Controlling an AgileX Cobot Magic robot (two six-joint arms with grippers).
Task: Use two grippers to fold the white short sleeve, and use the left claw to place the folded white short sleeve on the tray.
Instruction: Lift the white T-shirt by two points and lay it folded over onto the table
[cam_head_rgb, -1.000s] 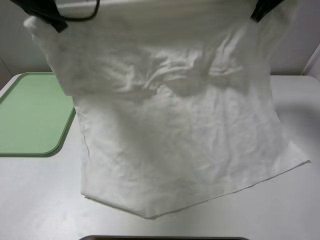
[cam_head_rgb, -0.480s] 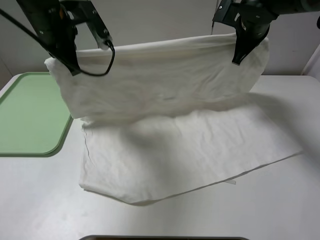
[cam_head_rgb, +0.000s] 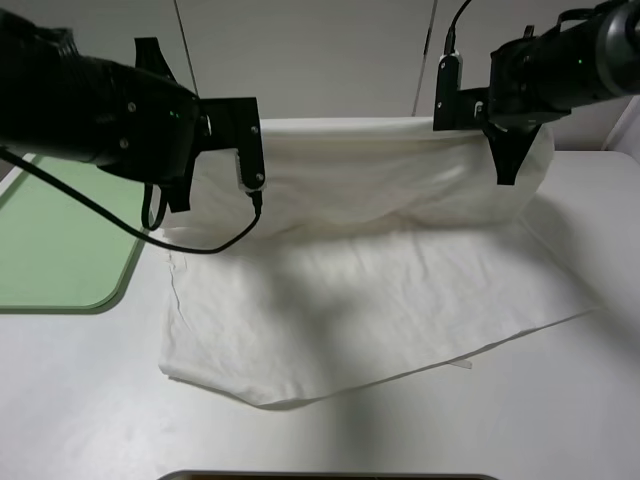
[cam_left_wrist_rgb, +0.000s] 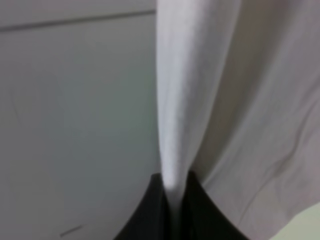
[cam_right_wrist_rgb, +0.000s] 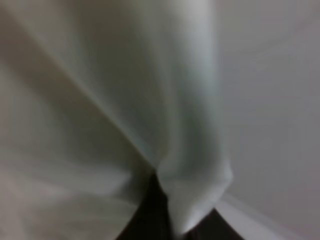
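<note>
My left gripper (cam_left_wrist_rgb: 172, 200) and right gripper (cam_right_wrist_rgb: 166, 205) are both pinched tight on the white T-shirt (cam_head_rgb: 370, 290) edge, held up. The rest lies on the table (cam_head_rgb: 90, 400).

In the middle of the table (cam_head_rgb: 560, 420): shirt (cam_head_rgb: 380, 300), near half flat, far edge up off the table. At 10 o'clock of the shirt, left gripper (cam_head_rgb: 180, 190), pinching that far edge. At 2 o'clock, right gripper (cam_head_rgb: 505, 160), pinching it too. At 9 o'clock, just beside the shirt, tray (cam_head_rgb: 50, 250), flat on the table.
</note>
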